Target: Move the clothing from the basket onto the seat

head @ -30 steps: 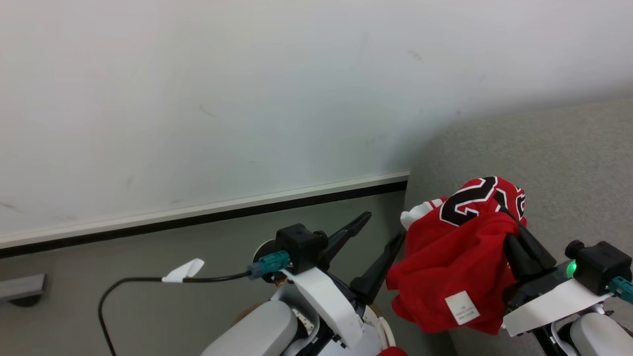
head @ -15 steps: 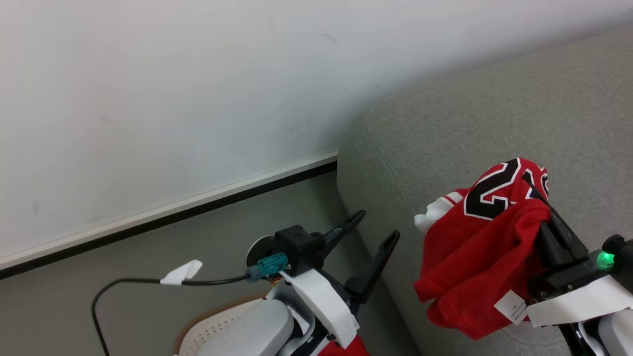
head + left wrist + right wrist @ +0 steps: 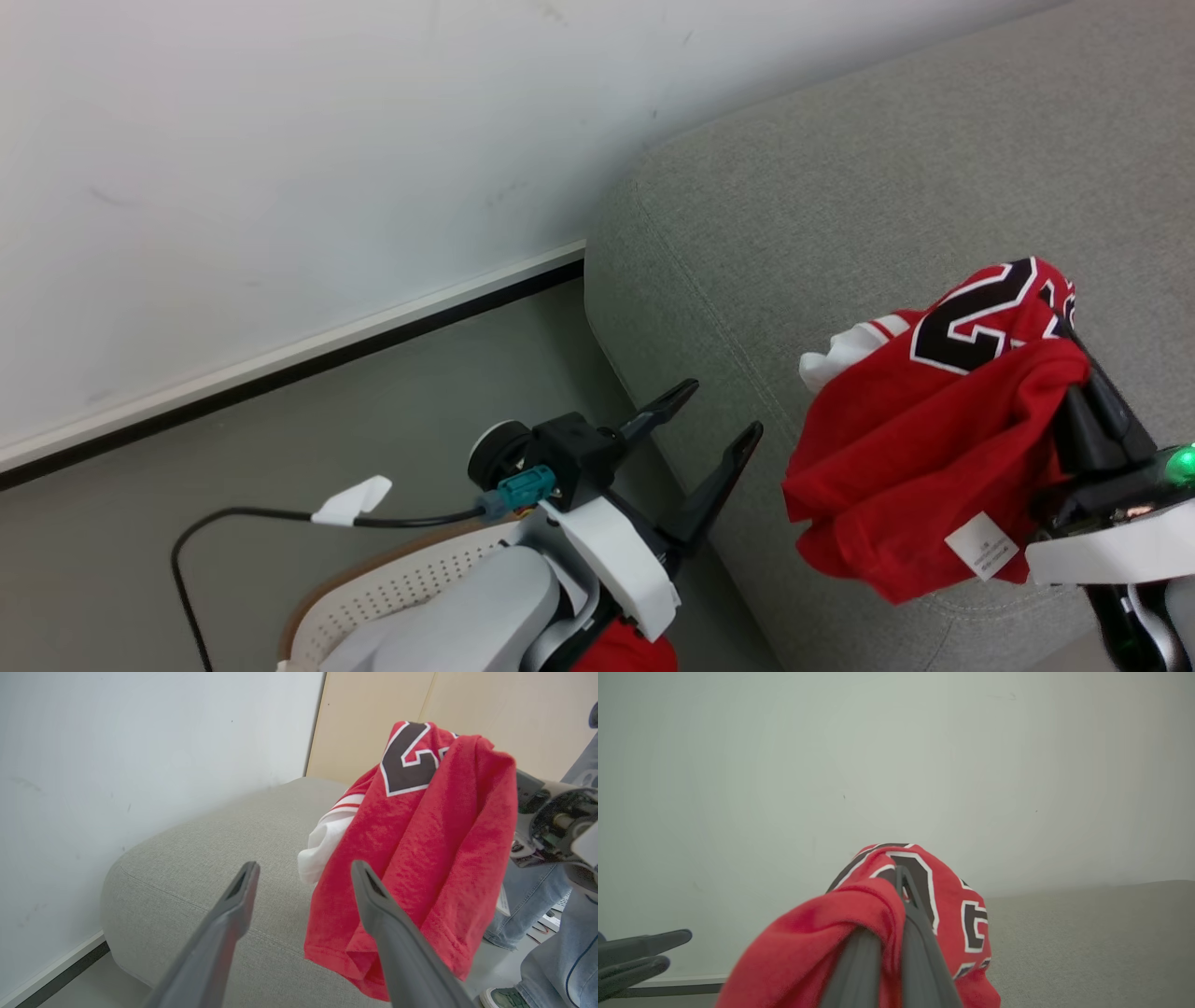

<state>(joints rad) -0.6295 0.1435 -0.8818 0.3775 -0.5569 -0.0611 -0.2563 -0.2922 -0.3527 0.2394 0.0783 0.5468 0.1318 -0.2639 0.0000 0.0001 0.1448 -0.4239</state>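
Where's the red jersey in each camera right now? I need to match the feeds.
Head view: red jersey lower right, against the grey sofa.
Left wrist view: jersey right of centre, sofa below-left.
Right wrist view: jersey bottom centre, sofa lower right.
Shared landmark: the grey sofa.

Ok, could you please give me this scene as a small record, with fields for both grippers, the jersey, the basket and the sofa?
right gripper: shut on the red jersey
left gripper: open, empty, near the corner of the grey sofa
red jersey: bunched, hanging from the right gripper above the grey sofa
basket: low, partly hidden by the left arm; red cloth shows beside it
grey sofa: against the white wall
task step: red jersey not yet released
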